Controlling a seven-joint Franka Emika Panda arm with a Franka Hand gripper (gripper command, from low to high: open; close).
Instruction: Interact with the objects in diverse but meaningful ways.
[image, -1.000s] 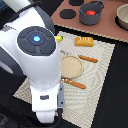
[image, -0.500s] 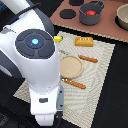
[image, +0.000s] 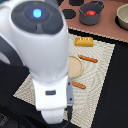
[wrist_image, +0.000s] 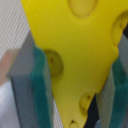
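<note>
Meanwhile, the white arm fills most of the exterior view and sits higher than it did half a second ago, and slightly to the side. Beyond it a woven mat covers the surface, carrying the round plate, the bread loaf and two orange-handled utensils. A grey pot holds the red tomato. Closest in, the wrist view shows the end effector clamped on the yellow cheese wedge, green pads pressing both flanks. By my judgement, the grasp is secure and placing comes next.
</note>
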